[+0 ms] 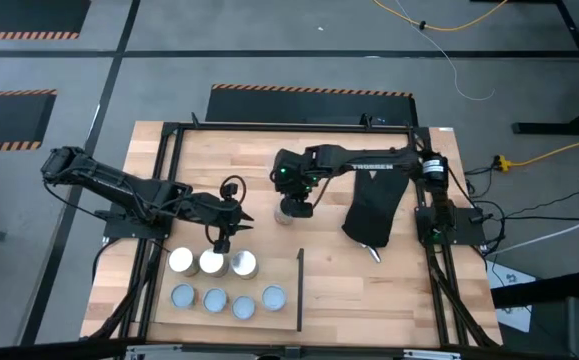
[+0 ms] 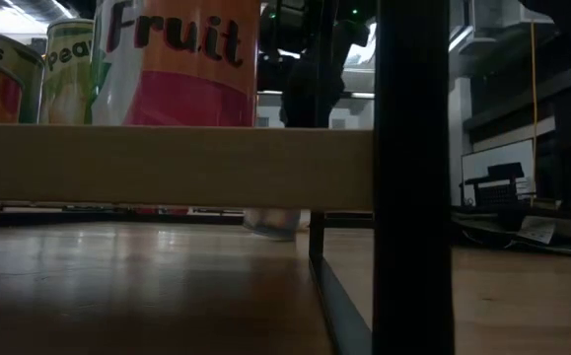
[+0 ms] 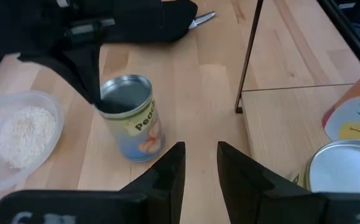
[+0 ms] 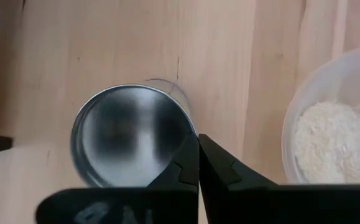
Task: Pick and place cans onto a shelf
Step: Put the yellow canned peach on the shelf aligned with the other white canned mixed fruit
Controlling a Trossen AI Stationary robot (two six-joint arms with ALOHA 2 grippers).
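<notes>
A can with a peach label (image 3: 133,127) stands alone on the table, mid-table (image 1: 291,212), and seems to lean a little (image 2: 273,224). My right gripper (image 4: 198,163) is shut, right above it (image 1: 295,200), its tips at the rim of the silvery top (image 4: 130,134). The shelf (image 1: 284,320) is a light-wood panel at the near left with a black strip (image 1: 300,290) on one edge. Several cans (image 1: 212,263) stand on it. My left gripper (image 3: 199,167) hangs part open beyond their far row (image 1: 219,236), with nothing between its fingers. My right gripper comes down steeply from above, and its shut fingertips (image 3: 92,93) meet the rim of the can's top (image 3: 102,107) on the side toward the bowl. The can is not between the fingers. Its base stays on the table, and it seems to lean slightly.
A clear bowl of beige grains (image 3: 18,134) sits close beside the lone can (image 4: 335,143). A black oven mitt (image 1: 374,210) lies to the right of mid-table. A black frame (image 1: 169,180) runs round the tabletop.
</notes>
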